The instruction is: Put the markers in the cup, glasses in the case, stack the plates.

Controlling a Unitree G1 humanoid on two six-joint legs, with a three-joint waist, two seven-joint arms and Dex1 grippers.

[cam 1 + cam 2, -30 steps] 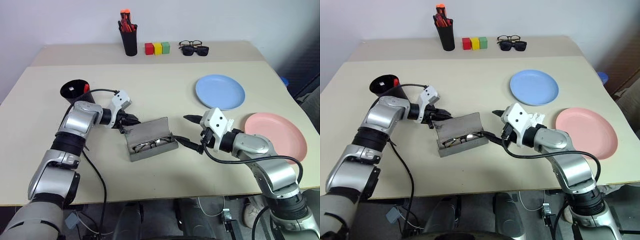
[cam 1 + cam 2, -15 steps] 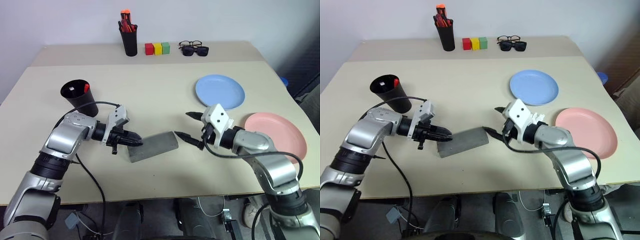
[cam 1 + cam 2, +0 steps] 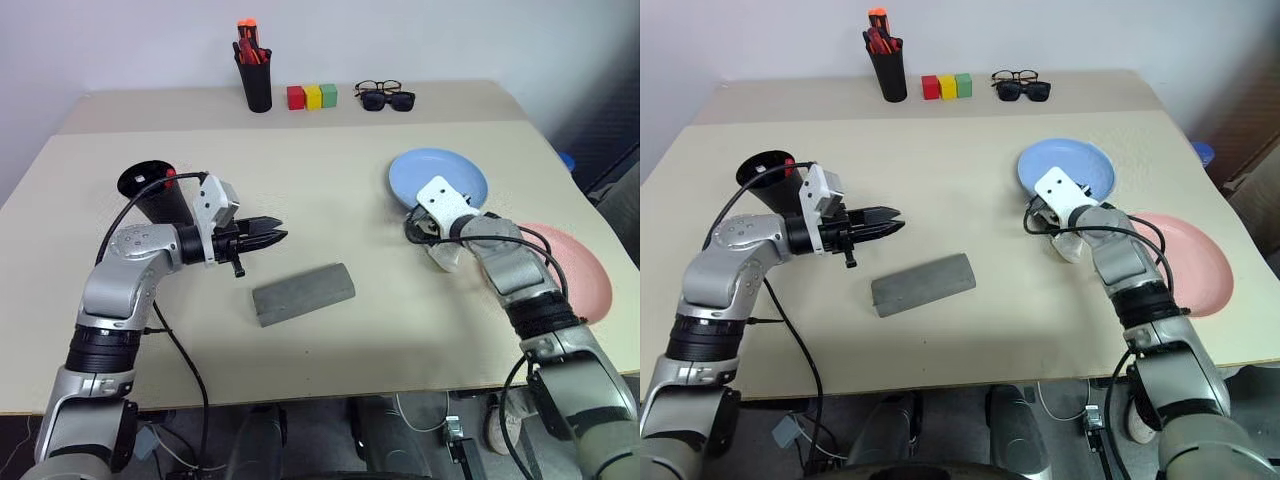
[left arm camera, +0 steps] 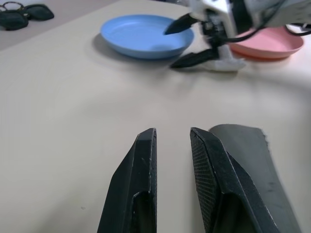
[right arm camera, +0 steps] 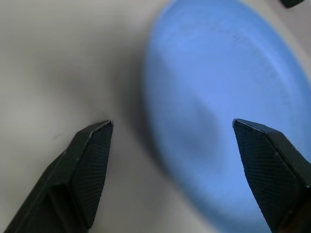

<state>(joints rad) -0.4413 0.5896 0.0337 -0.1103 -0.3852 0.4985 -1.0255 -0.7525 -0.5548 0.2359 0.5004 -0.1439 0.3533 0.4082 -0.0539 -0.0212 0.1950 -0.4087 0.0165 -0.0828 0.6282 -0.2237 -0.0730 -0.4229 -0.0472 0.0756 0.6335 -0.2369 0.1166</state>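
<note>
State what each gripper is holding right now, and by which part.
Nothing is held. The left gripper hangs beside the closed case; the right gripper is open at the blue plate's edge.

Pen holder [image 3: 258,84], coloured blocks [image 3: 313,96], sunglasses [image 3: 389,100] and spectacles [image 3: 378,87] line the table's [image 3: 330,190] far edge.

L pincer [image 3: 272,234] nearly closed, narrow gap, empty; R pincer [image 5: 180,145] spread wide, empty.

The case [image 3: 303,293] lies shut, contents hidden; to its right, the right arm covers part of the pink plate [image 3: 583,275].
</note>
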